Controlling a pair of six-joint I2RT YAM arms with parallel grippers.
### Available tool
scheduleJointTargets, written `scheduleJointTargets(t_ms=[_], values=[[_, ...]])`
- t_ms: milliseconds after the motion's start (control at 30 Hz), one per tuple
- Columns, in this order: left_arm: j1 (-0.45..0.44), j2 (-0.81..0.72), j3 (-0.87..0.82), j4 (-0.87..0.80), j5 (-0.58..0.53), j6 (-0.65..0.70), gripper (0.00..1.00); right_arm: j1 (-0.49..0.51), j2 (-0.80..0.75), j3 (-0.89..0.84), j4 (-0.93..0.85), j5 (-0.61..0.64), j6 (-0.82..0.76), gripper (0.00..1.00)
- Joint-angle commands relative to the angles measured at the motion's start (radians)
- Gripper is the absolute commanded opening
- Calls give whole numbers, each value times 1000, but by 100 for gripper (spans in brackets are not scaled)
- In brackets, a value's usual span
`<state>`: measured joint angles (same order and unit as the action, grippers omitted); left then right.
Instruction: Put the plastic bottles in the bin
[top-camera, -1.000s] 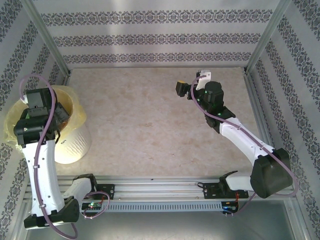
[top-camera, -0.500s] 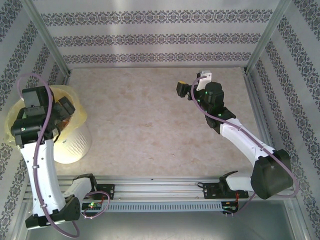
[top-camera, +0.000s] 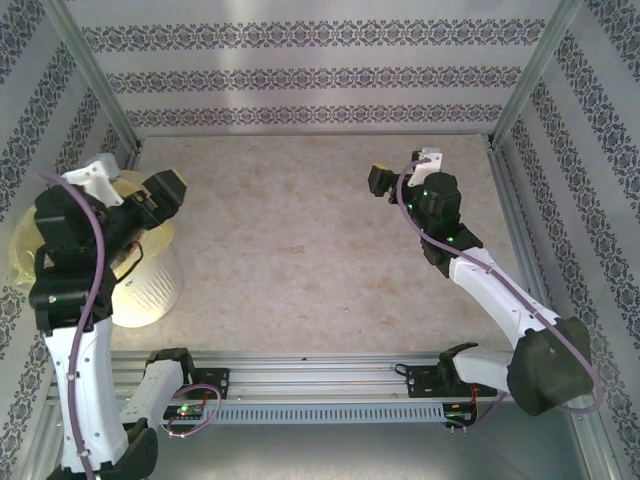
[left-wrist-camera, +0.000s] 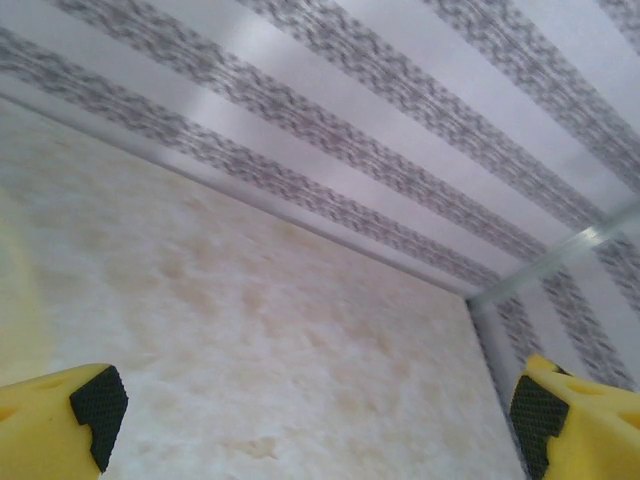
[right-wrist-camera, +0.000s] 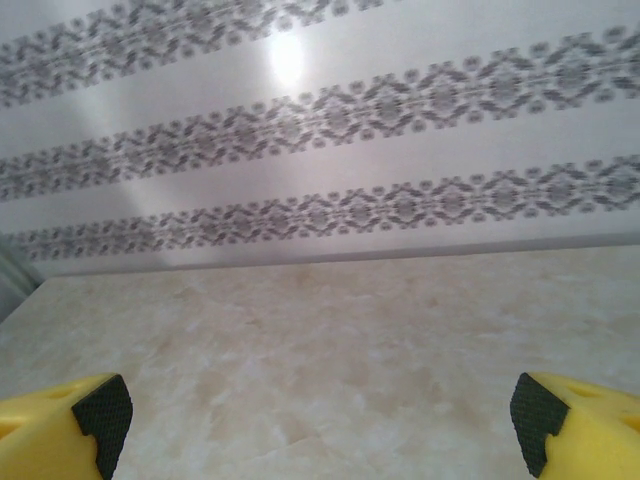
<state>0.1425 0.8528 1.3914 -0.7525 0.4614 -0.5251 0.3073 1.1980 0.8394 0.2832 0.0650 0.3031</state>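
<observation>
The bin (top-camera: 140, 285), a wide pale bucket with a yellow bag over its rim, stands at the table's left edge. My left arm reaches over its mouth and hides most of the inside. The plastic bottles are out of view. My left gripper (top-camera: 166, 190) hangs just past the bin's right rim, pointing across the table. In the left wrist view that gripper (left-wrist-camera: 312, 412) is open, its fingertips (left-wrist-camera: 97, 402) wide apart with bare table between them. My right gripper (top-camera: 384, 180) is raised over the back right of the table. It is also open (right-wrist-camera: 318, 415) and holds nothing.
The marbled tabletop (top-camera: 300, 250) is walled by patterned panels (top-camera: 310, 80) at the back and both sides, with metal posts (top-camera: 95, 75) in the corners. A rail (top-camera: 320, 375) carries both arm bases along the near edge.
My left gripper rose from the bin's mouth and swung right, now pointing over the table. My right gripper shifted slightly right.
</observation>
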Motion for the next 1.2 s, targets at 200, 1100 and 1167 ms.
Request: scheduleJointTargets(t_ms=[200, 1100, 1167], values=[[-400, 161, -165, 354, -302, 140, 100, -148, -173, -104, -118, 152, 15, 98], [-216, 340, -815, 824, -698, 423, 100, -486, 228, -367, 357, -225, -95, 98], [-210, 357, -850, 910, -681, 434, 100, -487, 247, -383, 430, -296, -111, 98]])
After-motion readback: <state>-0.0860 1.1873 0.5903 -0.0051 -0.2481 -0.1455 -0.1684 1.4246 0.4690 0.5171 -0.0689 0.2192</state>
